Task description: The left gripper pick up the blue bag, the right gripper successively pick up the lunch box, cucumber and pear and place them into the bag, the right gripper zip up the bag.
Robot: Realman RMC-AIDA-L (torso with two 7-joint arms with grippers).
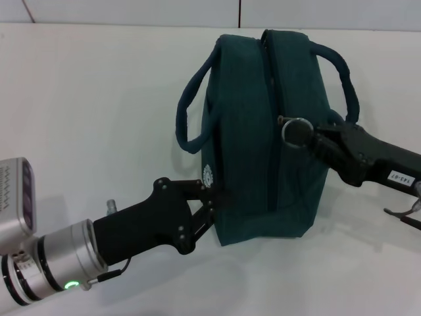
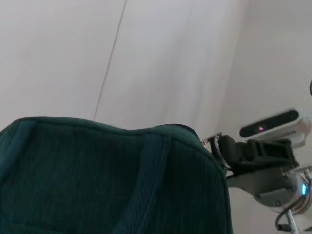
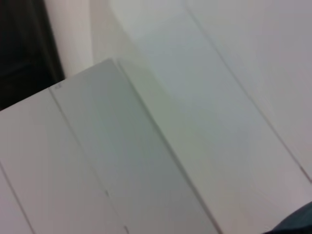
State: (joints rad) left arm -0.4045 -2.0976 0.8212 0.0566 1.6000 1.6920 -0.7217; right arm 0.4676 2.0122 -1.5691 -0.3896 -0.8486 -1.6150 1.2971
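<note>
The blue bag [image 1: 250,145] stands upright on the white table [image 1: 85,112], its zipper line running along the top, both handles drooping outward. My left gripper [image 1: 217,199] is at the bag's near lower corner beside the round white logo [image 1: 209,175], closing on the fabric. My right gripper [image 1: 308,137] reaches in from the right and is shut on the metal ring zipper pull [image 1: 294,130]. The left wrist view shows the bag [image 2: 97,180] close up and the right gripper [image 2: 229,152] with the ring beyond it. The lunch box, cucumber and pear are out of view.
The bare white table surrounds the bag on all sides, with a wall seam [image 1: 239,13] behind it. A thin cable [image 1: 402,214] hangs under the right arm. The right wrist view shows only pale panels and a sliver of bag [image 3: 301,223].
</note>
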